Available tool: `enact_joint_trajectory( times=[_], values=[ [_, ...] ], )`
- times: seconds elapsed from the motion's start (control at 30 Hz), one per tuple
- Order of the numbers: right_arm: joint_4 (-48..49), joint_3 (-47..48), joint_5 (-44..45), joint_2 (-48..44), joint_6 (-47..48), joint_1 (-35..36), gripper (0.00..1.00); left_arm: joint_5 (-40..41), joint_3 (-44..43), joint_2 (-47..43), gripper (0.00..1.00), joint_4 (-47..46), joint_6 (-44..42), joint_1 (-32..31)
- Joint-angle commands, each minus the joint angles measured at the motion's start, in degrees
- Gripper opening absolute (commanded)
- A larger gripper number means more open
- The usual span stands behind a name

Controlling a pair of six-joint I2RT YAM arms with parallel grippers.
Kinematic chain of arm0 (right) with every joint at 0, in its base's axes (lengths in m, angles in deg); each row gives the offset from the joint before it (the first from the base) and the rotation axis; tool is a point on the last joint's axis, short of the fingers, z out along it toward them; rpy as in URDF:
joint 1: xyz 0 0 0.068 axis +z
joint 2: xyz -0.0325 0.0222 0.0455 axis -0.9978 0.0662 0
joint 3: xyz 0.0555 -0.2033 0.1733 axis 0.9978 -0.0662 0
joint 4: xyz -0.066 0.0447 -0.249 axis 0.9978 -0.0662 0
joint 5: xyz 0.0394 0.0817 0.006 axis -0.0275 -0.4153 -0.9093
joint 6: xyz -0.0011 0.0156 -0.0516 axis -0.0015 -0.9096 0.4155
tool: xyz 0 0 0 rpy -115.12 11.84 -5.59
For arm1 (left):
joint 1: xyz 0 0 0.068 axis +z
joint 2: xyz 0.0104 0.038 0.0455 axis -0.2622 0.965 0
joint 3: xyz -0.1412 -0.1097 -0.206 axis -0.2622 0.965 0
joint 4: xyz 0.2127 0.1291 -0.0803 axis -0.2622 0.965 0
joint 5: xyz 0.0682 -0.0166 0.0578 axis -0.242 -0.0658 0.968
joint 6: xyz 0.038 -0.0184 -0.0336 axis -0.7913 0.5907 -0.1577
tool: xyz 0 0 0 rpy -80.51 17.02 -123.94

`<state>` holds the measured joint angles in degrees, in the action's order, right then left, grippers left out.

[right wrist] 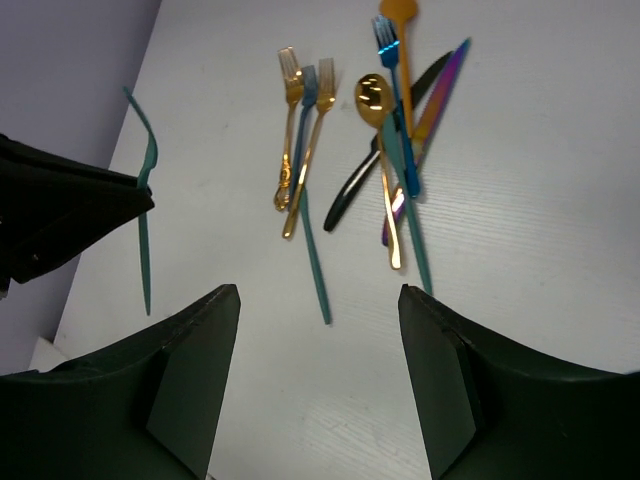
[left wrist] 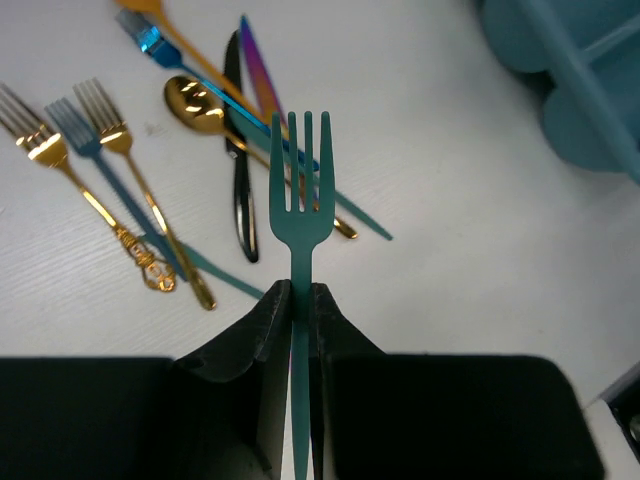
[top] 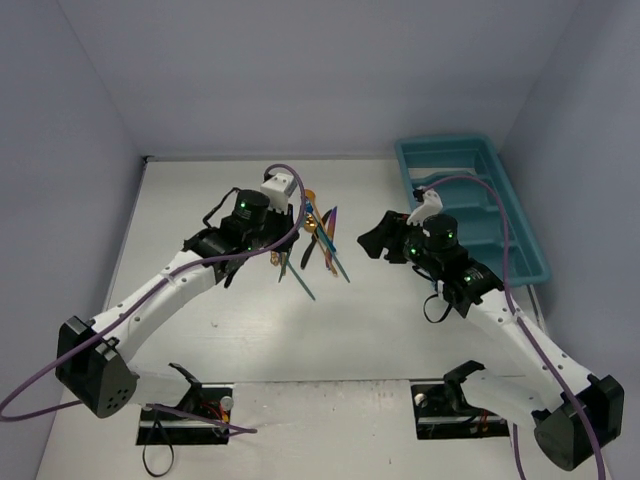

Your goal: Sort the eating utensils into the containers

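Pick step: left claw [left wrist: 300,292] clenched on a teal fork [left wrist: 298,200], off the counter [top: 185,200], well left of the tray [top: 450,141]. Right claw [right wrist: 318,300] released, empty. Next, the fork needs carrying into a tray compartment.

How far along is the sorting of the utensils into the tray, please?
Done: no utensil shows in the tray yet. In hand: the left gripper is shut on a teal fork; the right gripper is open and empty. Left: the pile of utensils.
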<state>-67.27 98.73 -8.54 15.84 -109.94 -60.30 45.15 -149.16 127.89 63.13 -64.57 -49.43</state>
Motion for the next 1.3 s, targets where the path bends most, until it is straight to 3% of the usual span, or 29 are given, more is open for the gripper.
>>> enact_joint_trajectory(
  times=[0.0,0.37,0.7,0.87,1.03,1.27],
  values=[
    [6.4,4.3,1.0,1.3,0.7,4.3,0.62,-7.9,-3.4,-2.4,0.0,-3.7,-2.5,-1.3],
    [11.3,6.9,6.6,5.6,0.0,8.7,0.58,-10.6,-7.8,0.1,0.0,-5.2,-2.6,-8.5],
    [14.8,6.7,7.4,6.8,-1.2,8.8,0.56,-10.5,-8.5,3.2,0.0,-7.4,-2.1,-11.1],
    [14.9,6.4,7.6,7.9,-1.1,8.8,0.5,-10.5,-9.3,4.1,0.0,-7.7,-2.0,-11.7],
    [14.9,5.6,8.1,8.2,-0.4,8.8,0.35,-10.4,-10.5,4.4,0.0,-6.9,-2.5,-12.1],
    [14.9,5.3,9.1,8.3,1.3,8.8,0.05,-10.1,-10.7,4.5,0.0,-6.6,-2.3,-12.0]
  ],
)
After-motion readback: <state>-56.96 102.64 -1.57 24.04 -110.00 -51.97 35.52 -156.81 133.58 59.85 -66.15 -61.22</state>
